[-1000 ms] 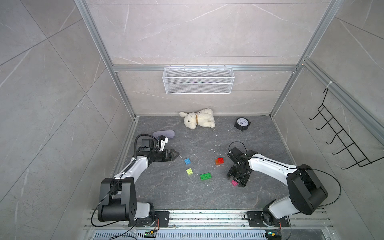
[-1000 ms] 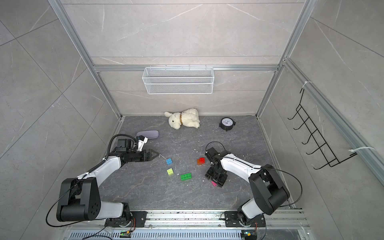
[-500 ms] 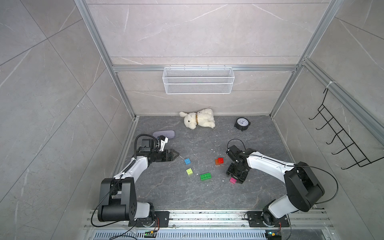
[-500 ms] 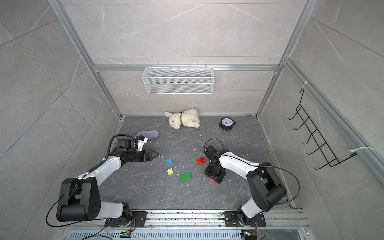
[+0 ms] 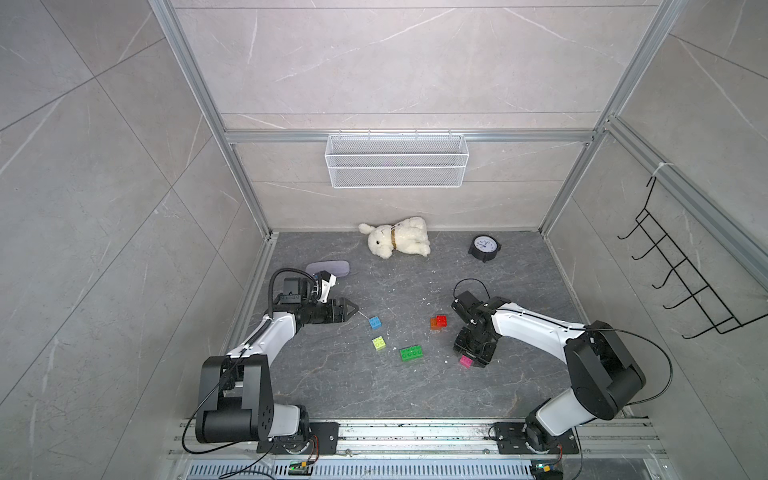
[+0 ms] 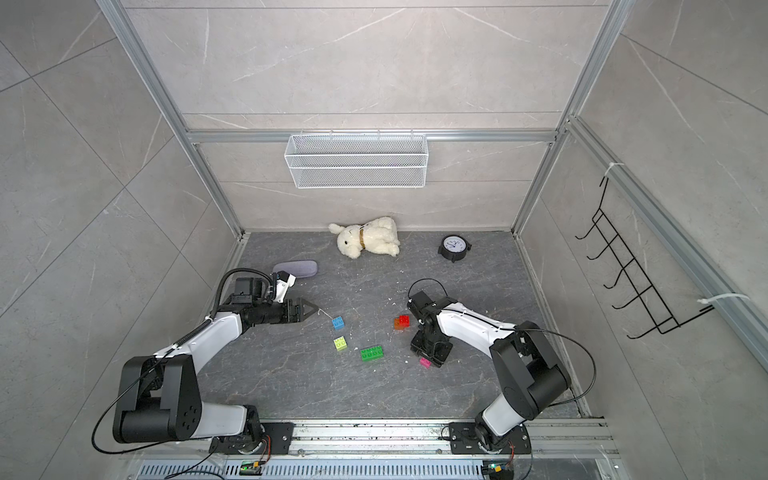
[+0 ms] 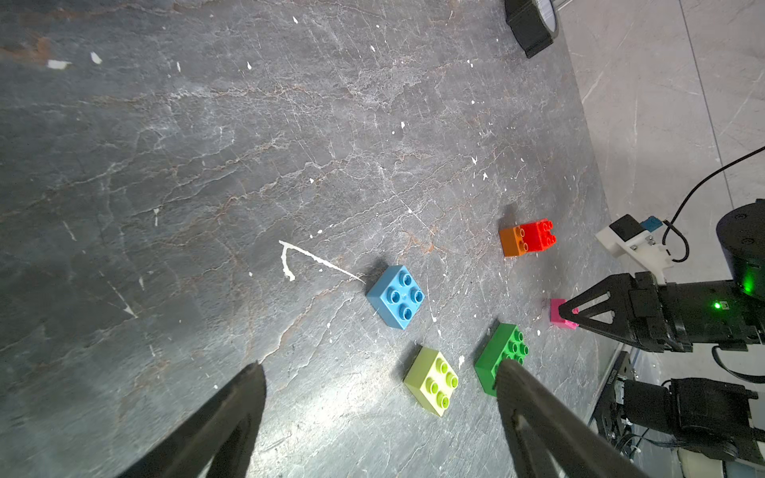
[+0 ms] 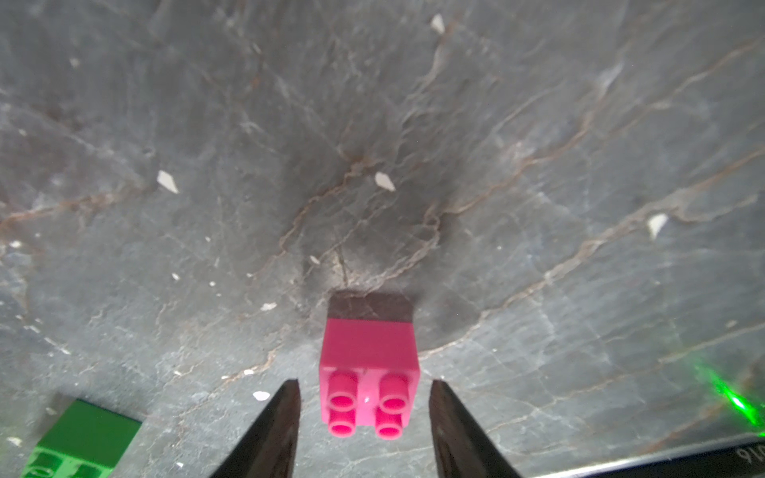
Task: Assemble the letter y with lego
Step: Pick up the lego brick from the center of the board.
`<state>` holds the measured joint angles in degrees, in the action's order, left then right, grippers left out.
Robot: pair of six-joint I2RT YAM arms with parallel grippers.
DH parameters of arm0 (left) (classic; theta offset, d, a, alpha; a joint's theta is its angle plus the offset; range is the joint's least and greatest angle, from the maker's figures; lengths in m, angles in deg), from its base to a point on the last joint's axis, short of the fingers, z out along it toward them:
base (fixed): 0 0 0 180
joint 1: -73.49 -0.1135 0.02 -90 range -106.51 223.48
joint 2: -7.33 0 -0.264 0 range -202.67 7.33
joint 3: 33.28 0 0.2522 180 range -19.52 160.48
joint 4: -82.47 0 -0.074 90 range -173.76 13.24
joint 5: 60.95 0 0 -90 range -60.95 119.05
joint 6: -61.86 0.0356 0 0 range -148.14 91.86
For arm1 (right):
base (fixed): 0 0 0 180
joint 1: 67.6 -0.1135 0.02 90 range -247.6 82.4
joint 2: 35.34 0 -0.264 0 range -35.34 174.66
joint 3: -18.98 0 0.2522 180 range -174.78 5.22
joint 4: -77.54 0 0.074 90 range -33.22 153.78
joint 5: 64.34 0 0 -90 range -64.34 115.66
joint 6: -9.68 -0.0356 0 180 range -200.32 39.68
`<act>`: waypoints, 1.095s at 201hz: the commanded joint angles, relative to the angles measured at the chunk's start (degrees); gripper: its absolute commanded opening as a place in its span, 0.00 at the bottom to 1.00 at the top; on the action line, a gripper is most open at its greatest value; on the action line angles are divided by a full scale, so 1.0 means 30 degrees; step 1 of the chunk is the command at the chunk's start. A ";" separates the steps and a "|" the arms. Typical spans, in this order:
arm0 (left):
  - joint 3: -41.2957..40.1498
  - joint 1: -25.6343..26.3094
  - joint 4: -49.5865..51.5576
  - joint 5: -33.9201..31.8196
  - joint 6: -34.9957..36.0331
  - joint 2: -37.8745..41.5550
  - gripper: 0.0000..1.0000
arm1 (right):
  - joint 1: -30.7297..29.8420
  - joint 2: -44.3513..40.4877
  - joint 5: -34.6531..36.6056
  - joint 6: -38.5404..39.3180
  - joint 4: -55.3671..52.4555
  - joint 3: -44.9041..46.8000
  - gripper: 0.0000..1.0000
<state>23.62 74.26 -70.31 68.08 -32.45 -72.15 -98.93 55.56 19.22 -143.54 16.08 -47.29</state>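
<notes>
The lego lies loose on the dark floor; no letter y shape is in view. My right gripper [image 8: 364, 383] points down over the pink brick [image 8: 368, 372], open, one finger on each side with a small gap on both. From above, the right gripper [image 5: 471, 359] hides only a little of the pink brick [image 5: 465, 360]. Left of it are the green bar [image 5: 411, 353], the yellow-green brick [image 5: 378, 343] and the blue brick [image 5: 375, 322]. The red brick [image 5: 441, 320] is joined to the orange brick [image 5: 434, 324]. My left gripper [image 5: 355, 309] is open and empty, just left of the blue brick.
A white plush rabbit [image 5: 397, 241] and a small black clock [image 5: 484, 248] lie near the back wall. A grey oval pad [image 5: 328, 268] sits behind my left arm. A wire basket [image 5: 397, 166] hangs on the back wall, a black hook rack [image 5: 681, 282] on the right wall.
The right gripper's jaws have narrowed around the pink brick and the arm has shifted slightly. The left arm and the other bricks have not moved.
</notes>
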 commanded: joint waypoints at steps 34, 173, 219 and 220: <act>0.0329 0.0064 0.0145 -0.0103 0.0414 0.0098 0.90 | 0.0292 0.0257 0.0350 0.0286 0.0096 0.0275 0.47; 0.0467 -0.0053 0.0415 -0.0435 0.0836 0.0198 0.90 | -0.0910 0.0414 0.1860 0.4084 -0.2863 -0.3980 0.36; 0.0385 -0.0578 0.0496 -0.0676 0.0966 0.0665 0.90 | -0.3274 0.4178 0.2384 0.6154 -0.5025 -1.0741 0.36; 0.0386 -0.0579 0.0496 -0.0690 0.0968 0.0675 0.90 | -0.3314 0.4269 0.2382 0.6187 -0.5036 -1.0857 0.36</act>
<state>23.64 73.50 -69.63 66.48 -31.12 -72.09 -106.23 62.66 24.45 -129.95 6.88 -72.25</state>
